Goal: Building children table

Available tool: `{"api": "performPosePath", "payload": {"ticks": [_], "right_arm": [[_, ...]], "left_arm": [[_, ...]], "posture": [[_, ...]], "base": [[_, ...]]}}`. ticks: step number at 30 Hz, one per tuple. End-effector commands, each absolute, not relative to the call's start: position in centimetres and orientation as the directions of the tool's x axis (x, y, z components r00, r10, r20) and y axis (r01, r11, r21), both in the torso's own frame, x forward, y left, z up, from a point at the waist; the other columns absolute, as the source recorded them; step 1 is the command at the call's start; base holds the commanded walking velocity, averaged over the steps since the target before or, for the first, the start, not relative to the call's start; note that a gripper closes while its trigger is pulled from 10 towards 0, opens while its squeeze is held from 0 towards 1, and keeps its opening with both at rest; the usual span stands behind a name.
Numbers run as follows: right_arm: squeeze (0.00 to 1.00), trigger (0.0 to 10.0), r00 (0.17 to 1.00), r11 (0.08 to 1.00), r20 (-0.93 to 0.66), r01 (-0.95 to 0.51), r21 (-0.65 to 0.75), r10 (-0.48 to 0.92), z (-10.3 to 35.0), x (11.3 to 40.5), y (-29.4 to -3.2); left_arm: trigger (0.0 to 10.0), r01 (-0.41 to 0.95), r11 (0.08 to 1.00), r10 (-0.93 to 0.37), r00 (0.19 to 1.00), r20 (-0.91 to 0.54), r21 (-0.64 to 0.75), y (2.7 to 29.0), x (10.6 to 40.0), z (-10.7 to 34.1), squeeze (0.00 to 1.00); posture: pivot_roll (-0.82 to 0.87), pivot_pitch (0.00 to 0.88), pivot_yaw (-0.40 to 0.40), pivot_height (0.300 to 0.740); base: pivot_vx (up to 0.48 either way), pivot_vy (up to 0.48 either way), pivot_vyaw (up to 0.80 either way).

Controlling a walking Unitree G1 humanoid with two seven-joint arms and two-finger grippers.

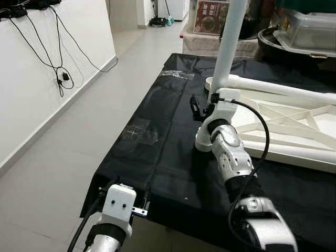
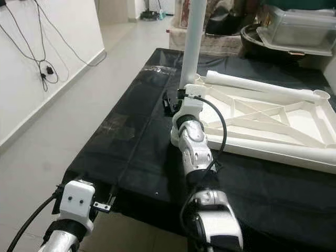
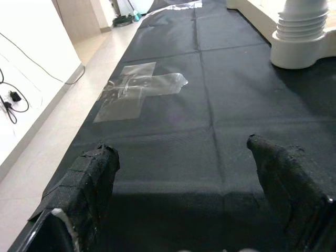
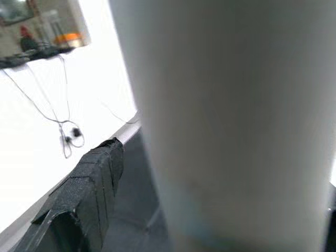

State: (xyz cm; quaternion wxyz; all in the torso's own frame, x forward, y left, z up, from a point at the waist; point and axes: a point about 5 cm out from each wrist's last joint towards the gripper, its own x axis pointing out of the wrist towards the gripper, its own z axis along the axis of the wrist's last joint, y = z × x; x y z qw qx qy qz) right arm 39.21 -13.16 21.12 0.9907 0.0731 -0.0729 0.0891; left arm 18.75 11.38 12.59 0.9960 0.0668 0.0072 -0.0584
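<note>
A white children's table frame (image 1: 286, 123) lies upside down on a table under a black cloth (image 1: 157, 157). One white leg (image 1: 229, 42) stands upright in the frame's near left corner. My right gripper (image 1: 206, 104) reaches up to the base of that leg. In the right wrist view the leg (image 4: 236, 121) sits between the fingers (image 4: 94, 184) with a gap beside it, so the gripper is open. The leg's ribbed corner socket (image 3: 302, 31) stands near my right forearm. My left gripper (image 3: 181, 147) hovers open over the cloth's near left edge, holding nothing.
A patch of clear tape (image 1: 139, 131) sticks to the cloth. Bare floor (image 1: 63, 152) runs along the table's left side, beside a white wall with hanging cables (image 1: 60, 73). Boxes and a plastic container (image 1: 310, 26) crowd the back right.
</note>
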Motion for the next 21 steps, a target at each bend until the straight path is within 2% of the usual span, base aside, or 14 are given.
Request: {"api": "performPosePath", "payload": {"ticks": [1,3,4,5,10,11,15,21], "right_arm": [[0.0,10.0,0.957,0.96,0.181,-0.253,0.121,0.229,21.73,39.55,-13.08],[0.0,10.0,0.915,0.917,0.161,-0.387,0.095,0.369,22.04,40.1,-13.3],[0.0,10.0,0.915,0.917,0.161,-0.387,0.095,0.369,22.04,40.1,-13.3],[0.0,10.0,0.876,0.875,0.133,-0.476,0.085,0.464,21.97,40.2,-13.12],[0.0,10.0,0.802,0.801,0.1,-0.595,0.06,0.588,21.88,40.24,-13.0],[0.0,10.0,0.758,0.757,0.08,-0.651,0.048,0.647,21.88,40.14,-12.95],[0.0,10.0,0.671,0.67,0.032,-0.741,0.052,0.74,21.95,39.99,-12.89],[0.0,10.0,0.624,0.624,-0.005,-0.781,0.037,0.781,22.09,40.02,-12.64]], "left_arm": [[10.0,0.129,0.982,-0.123,0.991,-0.046,0.135,11.32,18.61,12.09,0.0],[10.0,0.129,0.982,-0.124,0.991,-0.045,0.137,11.3,18.62,12.16,0.0],[10.0,0.129,0.982,-0.124,0.991,-0.045,0.137,11.3,18.62,12.16,0.0],[10.0,0.129,0.982,-0.124,0.991,-0.045,0.137,11.3,18.62,12.17,0.0],[10.0,0.129,0.982,-0.123,0.991,-0.047,0.138,11.3,18.6,12.14,0.0],[10.0,0.129,0.982,-0.123,0.991,-0.047,0.138,11.3,18.6,12.13,0.0],[10.0,0.13,0.982,-0.124,0.991,-0.047,0.137,11.28,18.47,12.18,0.0],[10.0,0.13,0.982,-0.124,0.991,-0.05,0.136,11.24,18.38,12.18,0.0]], "posture": [[0.07,0.1,0.011,0.74],[0.08,0.101,0.009,0.74],[0.08,0.101,0.009,0.74],[0.08,0.101,0.009,0.74],[0.08,0.101,0.009,0.74],[0.08,0.101,0.009,0.74],[0.09,0.11,0.013,0.74],[0.1,0.111,0.009,0.74]], "base": [[0.0,0.0,0.0],[0.0,0.0,0.0],[0.0,0.0,0.0],[0.0,0.0,0.0],[0.0,0.0,0.0],[0.0,0.0,0.0],[0.0,0.0,0.0],[0.0,0.0,0.0]]}}
